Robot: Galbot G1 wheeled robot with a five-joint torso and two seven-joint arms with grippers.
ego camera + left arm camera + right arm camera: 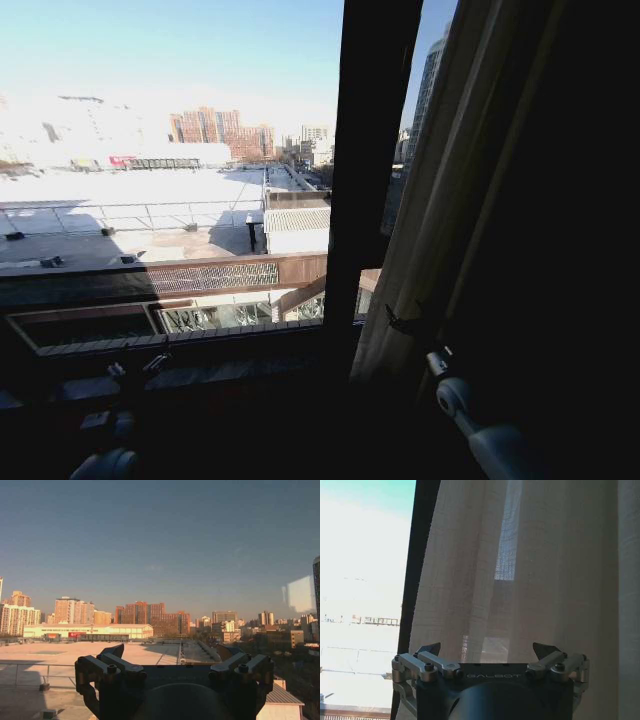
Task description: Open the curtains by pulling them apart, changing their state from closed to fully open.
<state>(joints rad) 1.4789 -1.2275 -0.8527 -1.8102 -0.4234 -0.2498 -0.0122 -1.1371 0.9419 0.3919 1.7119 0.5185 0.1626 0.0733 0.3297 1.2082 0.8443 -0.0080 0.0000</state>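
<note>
The sheer cream curtain (432, 200) hangs gathered in narrow pleats at the right side of the window, beside the dark window post (365, 170). My right gripper (405, 323) is raised close to the curtain's lower part. In the right wrist view that gripper (489, 650) stands open, with the pleated curtain (520, 580) just beyond its fingertips and nothing between them. My left gripper (135, 368) is low at the left by the sill. In the left wrist view it (170, 652) is open and empty, facing the bare glass and the city outside.
A heavy dark drape (580, 200) hangs right of the sheer fabric. The window sill (200, 345) runs across below the glass. Outside are rooftops and distant buildings (225, 130).
</note>
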